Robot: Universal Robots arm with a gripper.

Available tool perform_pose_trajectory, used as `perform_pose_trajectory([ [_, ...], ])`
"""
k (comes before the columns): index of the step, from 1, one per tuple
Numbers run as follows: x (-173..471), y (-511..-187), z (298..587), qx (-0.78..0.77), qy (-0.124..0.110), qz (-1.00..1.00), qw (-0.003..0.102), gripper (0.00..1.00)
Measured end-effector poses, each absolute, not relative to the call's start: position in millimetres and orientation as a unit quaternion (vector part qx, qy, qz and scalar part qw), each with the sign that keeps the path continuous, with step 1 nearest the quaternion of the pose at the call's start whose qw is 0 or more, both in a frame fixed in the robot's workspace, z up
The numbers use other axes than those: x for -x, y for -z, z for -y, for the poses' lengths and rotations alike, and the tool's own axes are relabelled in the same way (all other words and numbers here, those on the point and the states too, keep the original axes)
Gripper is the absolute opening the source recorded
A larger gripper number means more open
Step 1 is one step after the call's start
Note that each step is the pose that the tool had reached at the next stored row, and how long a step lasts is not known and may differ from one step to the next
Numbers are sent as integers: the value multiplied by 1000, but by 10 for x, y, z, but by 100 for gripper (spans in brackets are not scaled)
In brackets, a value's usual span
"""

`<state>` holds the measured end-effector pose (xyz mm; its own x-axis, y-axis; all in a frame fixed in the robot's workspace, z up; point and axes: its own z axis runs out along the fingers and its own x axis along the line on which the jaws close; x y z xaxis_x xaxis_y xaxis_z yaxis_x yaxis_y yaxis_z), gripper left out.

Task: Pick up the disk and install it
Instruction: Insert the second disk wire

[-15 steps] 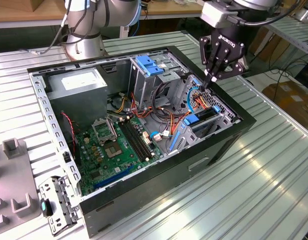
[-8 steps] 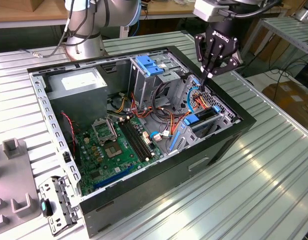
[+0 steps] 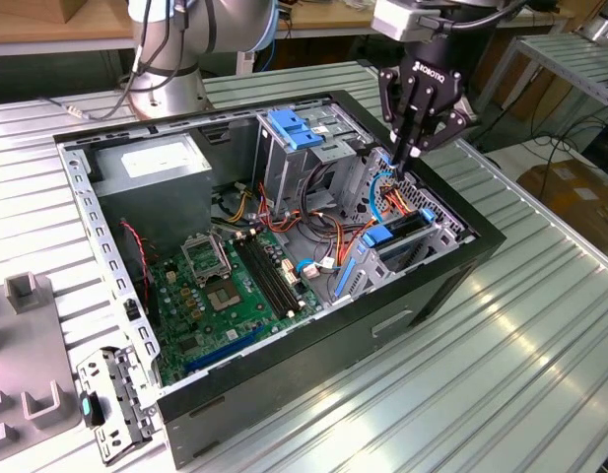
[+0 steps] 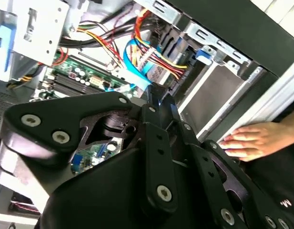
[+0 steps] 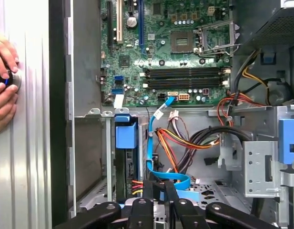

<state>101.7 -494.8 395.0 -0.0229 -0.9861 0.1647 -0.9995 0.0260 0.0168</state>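
Note:
The disk stands on edge in a bay of the drive cage at the exterior view's right end of the open computer case. In the first wrist view the disk is a dark slab with a bright blue rail end on it. My gripper hangs over the cage, a little behind the disk. Its fingers are slightly open, tips beside a flat blue data cable and apart from the disk. In the second wrist view the gripper points into the cage over coloured wires.
A person's hand rests on the table just outside the case wall; it also appears as hand. Inside are a green motherboard, a grey box with white label and a silver cage with blue clip. Grey fixtures sit at the exterior view's left.

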Motion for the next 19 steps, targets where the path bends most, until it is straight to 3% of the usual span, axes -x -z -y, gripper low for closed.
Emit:
perform_pose_trajectory([
  [3,-1018,-3924,4931,-695,-60,713,73,24],
  [10,-1033,-3849,4890,-695,-64,712,77,24],
  [16,-1037,-3757,4865,-694,-78,710,91,24],
  [19,-1037,-3701,4853,-692,-90,709,102,16],
])
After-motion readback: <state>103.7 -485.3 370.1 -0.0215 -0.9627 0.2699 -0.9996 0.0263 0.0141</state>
